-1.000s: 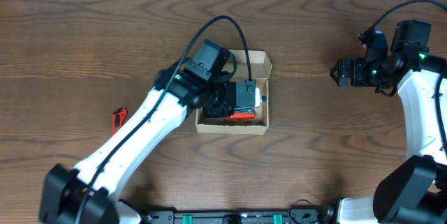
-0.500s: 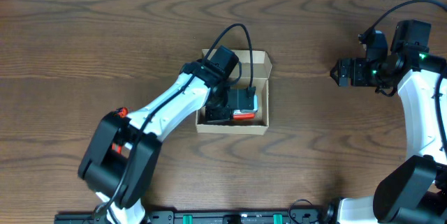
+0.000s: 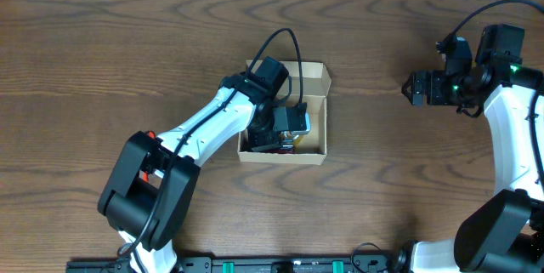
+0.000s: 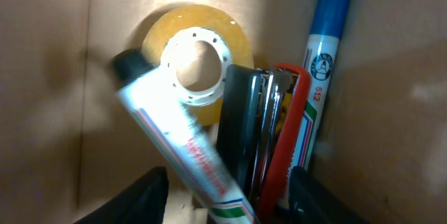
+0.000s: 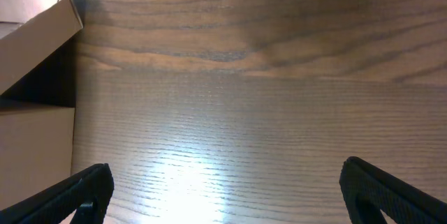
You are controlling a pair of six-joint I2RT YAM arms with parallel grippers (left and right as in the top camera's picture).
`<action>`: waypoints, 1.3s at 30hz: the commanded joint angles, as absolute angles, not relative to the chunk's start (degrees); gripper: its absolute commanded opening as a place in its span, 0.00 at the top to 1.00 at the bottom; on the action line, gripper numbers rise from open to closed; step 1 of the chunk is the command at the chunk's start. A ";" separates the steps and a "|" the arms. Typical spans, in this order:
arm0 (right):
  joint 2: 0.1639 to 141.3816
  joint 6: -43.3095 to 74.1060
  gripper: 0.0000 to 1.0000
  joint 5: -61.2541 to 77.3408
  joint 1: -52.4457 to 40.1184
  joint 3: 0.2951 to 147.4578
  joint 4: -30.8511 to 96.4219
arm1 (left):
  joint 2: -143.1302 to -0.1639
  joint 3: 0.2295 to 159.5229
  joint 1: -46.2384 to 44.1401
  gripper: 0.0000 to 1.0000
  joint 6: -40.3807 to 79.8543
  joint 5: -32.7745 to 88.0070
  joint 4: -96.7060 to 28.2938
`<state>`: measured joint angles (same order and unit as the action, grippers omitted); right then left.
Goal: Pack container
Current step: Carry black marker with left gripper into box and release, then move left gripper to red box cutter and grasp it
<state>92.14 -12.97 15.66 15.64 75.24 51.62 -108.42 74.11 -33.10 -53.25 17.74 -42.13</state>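
- The wooden table (image 3: 382,179) is dark brown and carries no writing.
- The container (image 3: 281,156), a plain tan cardboard box with no marks, sits near the middle of the table with its flap lid open toward the far side. One corner of it also shows at the upper left of the right wrist view.
- The left gripper (image 4: 230,206) reaches down into the container. Its jaws are spread, one dark finger (image 4: 150,196) on each side of the items below. I cannot tell whether they touch anything.
- The right gripper (image 5: 230,196) hangs over bare wood well to the right of the container, jaws spread wide and holding nothing.
- A yellowish tape roll (image 4: 199,53) with a white core lies flat on the container floor.
- A black and red stapler (image 4: 262,133) lies beside the roll.
- A blue marker (image 4: 325,56) rests along the container wall. Its white label reads "512" under a round logo.
- A white marker (image 4: 178,144) with a black cap lies tilted across the roll. Its striped print is too blurred to read.
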 commanded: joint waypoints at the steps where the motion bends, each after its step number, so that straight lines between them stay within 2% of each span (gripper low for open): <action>1: 91.83 -12.86 0.01 16.14 16.03 75.13 51.62 | -105.69 78.72 -33.01 0.43 -47.57 17.37 -43.46; 5: 91.83 -12.86 0.01 16.14 16.05 75.13 51.62 | -102.15 84.93 -33.01 0.40 -44.93 17.10 -46.98; 9: 91.83 -12.86 0.01 16.14 16.05 75.13 51.62 | -97.47 91.22 -32.56 0.20 -36.62 11.09 -52.01; 10: 91.83 -12.86 0.01 16.16 16.03 75.13 51.62 | -95.79 93.25 -31.70 0.14 -32.05 5.32 -54.81; 11: 91.83 -12.86 0.01 16.16 16.05 75.13 51.64 | -94.98 94.35 -30.87 0.13 -29.41 1.54 -56.95; 13: 91.83 -12.86 0.01 16.23 16.03 75.13 51.64 | -93.62 95.85 -28.53 0.19 -25.65 -4.25 -61.28; 16: 91.83 -12.86 0.01 16.58 16.03 75.13 51.59 | -91.66 96.23 -22.15 0.20 -21.47 -7.94 -67.33; 18: 91.83 -12.86 0.01 16.62 16.03 75.13 51.59 | -90.98 96.20 -15.84 0.20 -18.00 -7.09 -71.61; 22: 91.83 -12.86 0.01 16.97 16.03 75.13 51.37 | -90.94 94.30 -4.03 0.33 -14.79 -0.38 -74.35; 24: 91.83 -12.86 0.01 16.97 16.03 75.13 51.33 | -90.76 91.88 0.60 0.33 -14.06 3.22 -73.43; 26: 91.83 -12.86 0.01 16.99 16.03 75.13 51.31 | -89.86 87.26 4.38 0.26 -14.13 6.98 -71.16; 31: 91.83 -12.86 0.01 16.99 16.03 75.13 51.22 | -85.17 72.77 6.90 0.24 -13.52 7.97 -64.14; 39: 91.83 -12.86 0.01 17.63 16.03 75.13 51.18 | -79.11 53.36 6.83 0.23 -5.06 7.07 -50.57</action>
